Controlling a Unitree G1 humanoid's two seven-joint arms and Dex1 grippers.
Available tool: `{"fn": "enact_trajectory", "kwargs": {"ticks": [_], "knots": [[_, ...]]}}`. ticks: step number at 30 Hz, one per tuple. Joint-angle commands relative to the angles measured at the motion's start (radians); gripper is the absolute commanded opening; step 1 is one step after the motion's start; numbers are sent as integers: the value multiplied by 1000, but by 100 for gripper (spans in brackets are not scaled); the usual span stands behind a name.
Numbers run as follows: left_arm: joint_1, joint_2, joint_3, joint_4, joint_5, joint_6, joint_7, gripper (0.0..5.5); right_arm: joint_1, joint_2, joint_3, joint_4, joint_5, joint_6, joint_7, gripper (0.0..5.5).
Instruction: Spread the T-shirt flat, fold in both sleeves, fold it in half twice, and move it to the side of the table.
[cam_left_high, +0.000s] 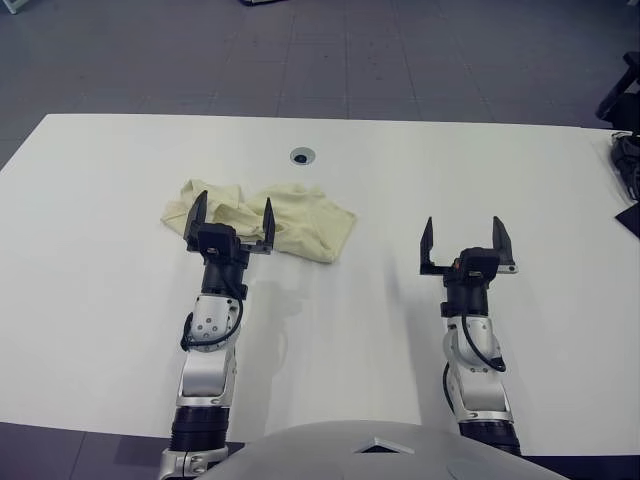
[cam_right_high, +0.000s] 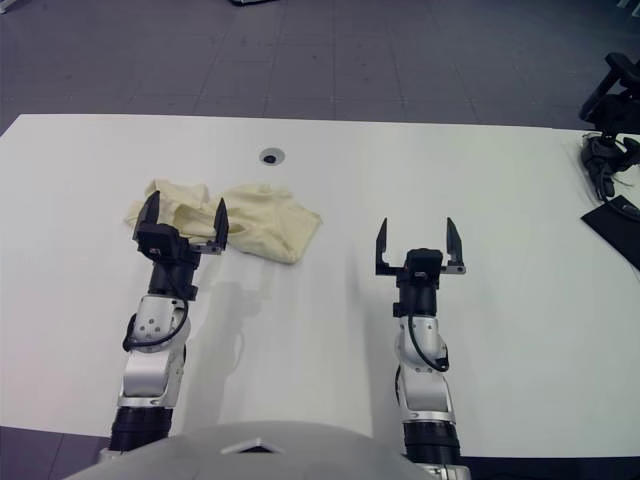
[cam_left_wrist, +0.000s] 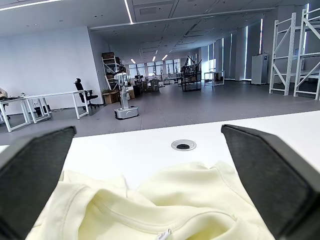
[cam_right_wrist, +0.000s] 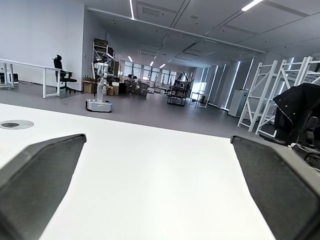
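A pale yellow T-shirt (cam_left_high: 300, 215) lies crumpled on the white table (cam_left_high: 400, 170), left of centre. My left gripper (cam_left_high: 232, 217) hovers open over the shirt's near edge, fingers spread wide with nothing between them. The left wrist view looks down on the shirt's collar (cam_left_wrist: 150, 210) just ahead of those fingers (cam_left_wrist: 272, 175). My right gripper (cam_left_high: 466, 240) stands open over bare table to the right, well apart from the shirt, and its fingers (cam_right_wrist: 280, 180) frame only white tabletop.
A round cable grommet (cam_left_high: 302, 155) sits in the table beyond the shirt. Dark objects (cam_right_high: 612, 165) lie at the table's far right edge. Wide bare tabletop stretches between and around both arms.
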Motion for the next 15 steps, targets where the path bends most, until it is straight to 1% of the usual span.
{"fn": "enact_trajectory", "kwargs": {"ticks": [1,15], "knots": [[7,2,-2,-2,2,1,-1,539,-8,0,1,10,5,-6,3,538],[-4,4,2,5,2,4,-1,539,-21,0,-2,22,3,-8,3,538]]}}
